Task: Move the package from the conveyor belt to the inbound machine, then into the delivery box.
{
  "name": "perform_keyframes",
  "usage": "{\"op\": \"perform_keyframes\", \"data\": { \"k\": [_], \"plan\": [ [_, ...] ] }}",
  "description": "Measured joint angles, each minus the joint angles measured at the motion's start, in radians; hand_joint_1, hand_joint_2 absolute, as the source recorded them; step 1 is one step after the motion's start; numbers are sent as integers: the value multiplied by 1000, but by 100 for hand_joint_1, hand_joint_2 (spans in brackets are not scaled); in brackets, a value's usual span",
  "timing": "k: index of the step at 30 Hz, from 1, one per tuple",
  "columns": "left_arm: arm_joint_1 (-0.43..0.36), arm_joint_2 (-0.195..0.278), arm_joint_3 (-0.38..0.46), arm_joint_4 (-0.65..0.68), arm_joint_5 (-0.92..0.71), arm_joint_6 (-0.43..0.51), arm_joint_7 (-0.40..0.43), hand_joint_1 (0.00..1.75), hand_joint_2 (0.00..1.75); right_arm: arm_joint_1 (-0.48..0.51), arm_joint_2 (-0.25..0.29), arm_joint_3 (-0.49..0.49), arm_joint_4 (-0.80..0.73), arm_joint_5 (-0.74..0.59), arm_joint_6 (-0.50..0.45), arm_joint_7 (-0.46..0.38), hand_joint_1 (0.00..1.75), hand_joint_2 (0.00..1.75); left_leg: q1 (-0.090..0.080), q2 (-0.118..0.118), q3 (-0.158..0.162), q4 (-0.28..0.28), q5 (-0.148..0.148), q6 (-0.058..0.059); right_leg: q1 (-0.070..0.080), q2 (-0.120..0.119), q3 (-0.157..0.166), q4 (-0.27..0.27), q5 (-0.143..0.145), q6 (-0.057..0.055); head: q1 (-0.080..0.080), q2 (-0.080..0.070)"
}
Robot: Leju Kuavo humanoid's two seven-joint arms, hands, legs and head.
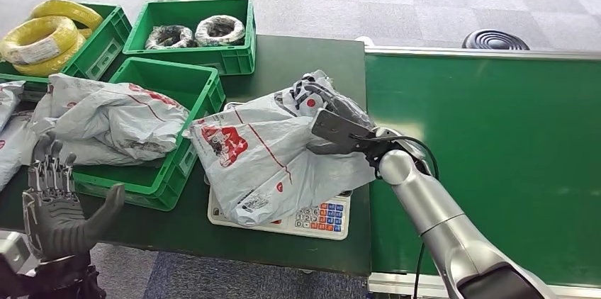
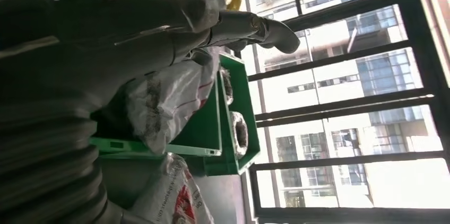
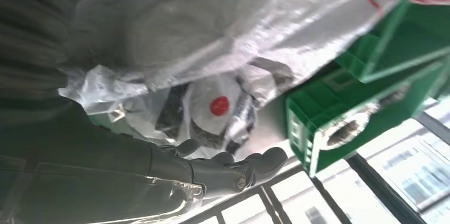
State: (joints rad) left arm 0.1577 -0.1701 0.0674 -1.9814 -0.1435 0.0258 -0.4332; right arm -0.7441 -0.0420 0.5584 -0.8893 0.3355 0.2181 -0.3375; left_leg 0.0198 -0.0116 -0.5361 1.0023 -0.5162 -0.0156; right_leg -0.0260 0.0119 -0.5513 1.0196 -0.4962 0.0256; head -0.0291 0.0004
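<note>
Roughly, from left to right:

Left hand: the left hand (image 1: 53, 203) is raised at the near-left edge of the counter (image 1: 298, 65), fingers (image 1: 49, 171) spread, thumb out, holding nothing.

Crates: three green crates. The far-left crate (image 1: 106, 44) holds yellow wire coils (image 1: 42, 37), at least two. The back crate (image 1: 212, 58) holds two wrapped dark coils (image 1: 195, 32). The delivery box (image 1: 159, 185) nearest the left hand carries one grey mailer (image 1: 113, 118) heaped over its rim.

Stray mailers: more grey bags (image 1: 8, 100) lie at the far-left edge; I cannot count them.

Package: one grey poly package (image 1: 262, 154) with red print rests on the inbound machine (image 1: 312, 217), a white scale with a coloured keypad, covering most of its top and leaning over the delivery box rim.

Right hand: the right hand (image 1: 336, 118) is on the package's bunched end; its fingers are against the crumpled plastic, though the folds hide whether they really hold it, so I cannot tell.

Conveyor belt: the green conveyor belt (image 1: 496, 157) sits right of the counter.

Risk, slip: the plastic is slick and slack, so a shallow hold on one end could let the bag slide out during the lift.

Risk, snag: the hanging bulk may drag on the scale or catch the box rim.

Risk, overflow: the box is already heaped, so the package could roll off.
</note>
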Motion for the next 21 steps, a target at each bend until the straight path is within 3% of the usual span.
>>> {"op": "perform_keyframes", "data": {
  "k": [7,15,21],
  "plan": [
    [-120,48,-167,15,-157,27,71,0,175,46,24,-104,-103,-206,-41,-56,0,175,0,0,0,0,0,0,0,0,0,0,0,0,0,0],
    [-212,99,-271,53,-231,50,121,0,175,104,31,-170,-238,-226,-122,-65,0,175,0,1,0,0,0,0,0,1,-1,0,1,0,0,0],
    [-330,135,-340,162,-362,20,316,0,175,238,25,-258,-470,-148,-372,-72,0,175,0,-4,-1,1,1,0,0,-4,0,0,1,0,0,0]
  ]
}}
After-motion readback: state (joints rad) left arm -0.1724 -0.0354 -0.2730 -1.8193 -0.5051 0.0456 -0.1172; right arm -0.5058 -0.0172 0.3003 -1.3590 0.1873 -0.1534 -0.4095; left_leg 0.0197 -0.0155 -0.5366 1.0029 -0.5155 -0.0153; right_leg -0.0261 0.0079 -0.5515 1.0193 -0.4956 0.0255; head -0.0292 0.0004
